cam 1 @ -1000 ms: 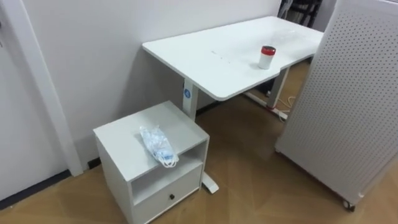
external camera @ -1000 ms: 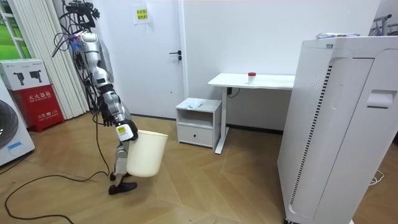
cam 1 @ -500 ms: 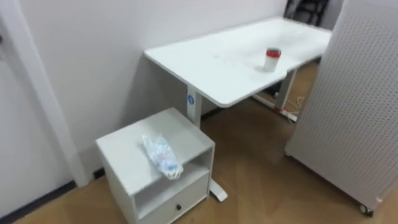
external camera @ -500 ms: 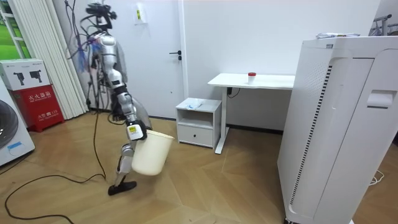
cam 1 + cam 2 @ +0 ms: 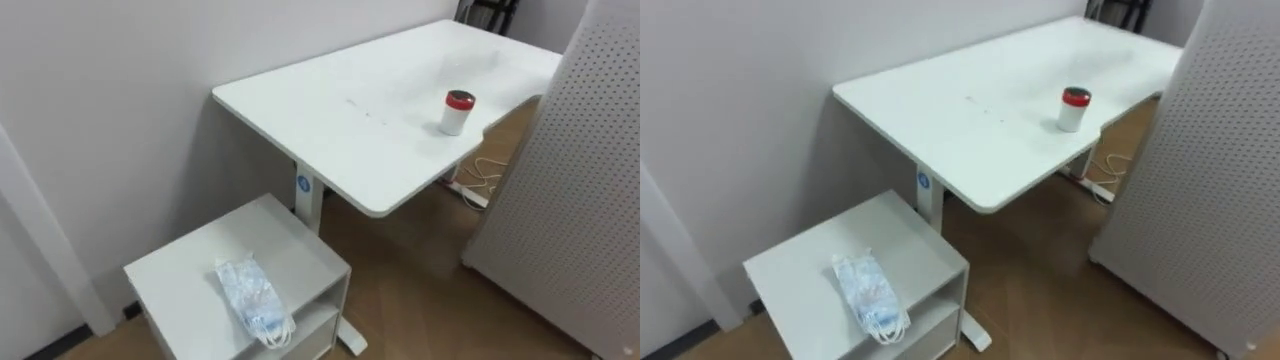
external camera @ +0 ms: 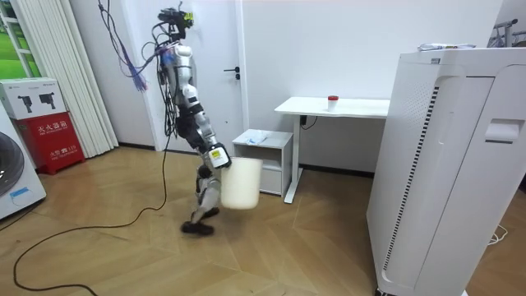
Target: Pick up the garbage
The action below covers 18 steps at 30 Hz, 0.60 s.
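Plastic wrapper (image 5: 252, 302) is lying unpicked on the cabinet (image 5: 185, 285); the robot is standing near, carrying a bin (image 6: 241, 182), probably with its right hand (image 6: 216, 156), whose grip I cannot tell.

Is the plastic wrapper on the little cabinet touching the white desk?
Apart. The left eye view shows the plastic wrapper lying on the cabinet top, with bare cabinet surface between it and the white desk.
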Motion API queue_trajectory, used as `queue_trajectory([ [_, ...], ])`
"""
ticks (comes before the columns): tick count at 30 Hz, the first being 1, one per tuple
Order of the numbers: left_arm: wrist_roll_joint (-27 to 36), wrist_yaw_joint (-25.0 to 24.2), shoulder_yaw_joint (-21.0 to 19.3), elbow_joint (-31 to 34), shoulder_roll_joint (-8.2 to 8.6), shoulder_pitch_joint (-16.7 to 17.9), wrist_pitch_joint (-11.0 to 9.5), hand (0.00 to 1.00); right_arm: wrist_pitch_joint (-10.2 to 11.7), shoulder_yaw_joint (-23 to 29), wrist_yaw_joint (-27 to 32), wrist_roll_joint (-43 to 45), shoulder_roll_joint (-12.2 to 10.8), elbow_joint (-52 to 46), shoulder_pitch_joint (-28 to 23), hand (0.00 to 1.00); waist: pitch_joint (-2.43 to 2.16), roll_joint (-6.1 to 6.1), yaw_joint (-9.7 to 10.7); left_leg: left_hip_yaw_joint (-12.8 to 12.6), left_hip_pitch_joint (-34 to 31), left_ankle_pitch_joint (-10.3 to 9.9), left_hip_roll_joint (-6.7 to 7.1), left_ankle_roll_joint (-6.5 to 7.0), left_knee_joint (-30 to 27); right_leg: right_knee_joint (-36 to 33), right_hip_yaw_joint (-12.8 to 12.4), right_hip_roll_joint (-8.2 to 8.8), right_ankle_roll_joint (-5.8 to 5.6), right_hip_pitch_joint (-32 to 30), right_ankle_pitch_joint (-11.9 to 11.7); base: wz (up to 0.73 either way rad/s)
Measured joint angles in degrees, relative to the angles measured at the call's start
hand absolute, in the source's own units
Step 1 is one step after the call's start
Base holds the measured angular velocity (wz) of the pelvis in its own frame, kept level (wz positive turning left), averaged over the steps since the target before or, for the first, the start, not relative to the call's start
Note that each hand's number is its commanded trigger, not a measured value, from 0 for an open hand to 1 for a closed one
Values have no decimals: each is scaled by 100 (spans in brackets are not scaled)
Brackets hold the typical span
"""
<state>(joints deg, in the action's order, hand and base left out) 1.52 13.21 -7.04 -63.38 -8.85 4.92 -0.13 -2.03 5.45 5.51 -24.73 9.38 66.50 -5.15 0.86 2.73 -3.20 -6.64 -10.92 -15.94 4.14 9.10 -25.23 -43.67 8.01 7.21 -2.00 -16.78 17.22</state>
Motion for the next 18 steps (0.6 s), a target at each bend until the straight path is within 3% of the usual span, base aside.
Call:
queue_trajectory([
  [2, -19, 37, 185, 160, 24, -177, -48, 0, 160, -140, -48, -1, 0, 7, 11, 100, -11, -42, 77, 153, -28, 8, 12, -14, 70, 1183, -5, -55, -11, -54, -103, 38],
  [3, -142, 93, 343, 250, 55, -288, -93, 0, 249, -251, -60, -8, -1, 26, 56, 100, -15, -48, 142, 253, -25, -5, 16, -38, 79, 1833, -13, -141, -25, -15, -486, 51],
  [5, -343, 197, 558, 418, 117, -423, -224, 0, 410, -484, -44, -3, -1, 117, 133, 100, -21, -97, 210, 294, -27, -26, -33, -88, 102, 2053, -7, -241, 6, 52, -939, 28],
  [8, -700, 372, 629, 521, 176, -644, -454, 0, 609, -791, -145, 78, -5, 369, 416, 100, -6, -106, 206, 272, -6, 21, -108, -165, 288, 2330, 0, -325, 63, 90, -997, -6],
  [10, -892, 494, 631, 629, 175, -724, -493, 0, 652, -905, -236, 89, -13, 531, 579, 100, 3, -88, 283, 264, 9, 40, -139, -197, 348, 2369, 6, -340, 73, 97, -1003, -3],
  [17, -1030, 946, 779, 658, 99, -1882, -878, 0, 827, -1262, -394, 250, 11, 915, 1272, 100, 83, -89, 470, 217, -545, 50, -138, -214, 214, 2221, 9, -321, 110, -471, -990, -1],
  [18, -1079, 1012, 778, 620, 59, -2094, -916, 0, 833, -1285, -426, 250, 21, 918, 1355, 100, 124, -81, 481, 203, -634, 49, -131, -214, 156, 2143, 0, -322, 110, -578, -990, -7],
])
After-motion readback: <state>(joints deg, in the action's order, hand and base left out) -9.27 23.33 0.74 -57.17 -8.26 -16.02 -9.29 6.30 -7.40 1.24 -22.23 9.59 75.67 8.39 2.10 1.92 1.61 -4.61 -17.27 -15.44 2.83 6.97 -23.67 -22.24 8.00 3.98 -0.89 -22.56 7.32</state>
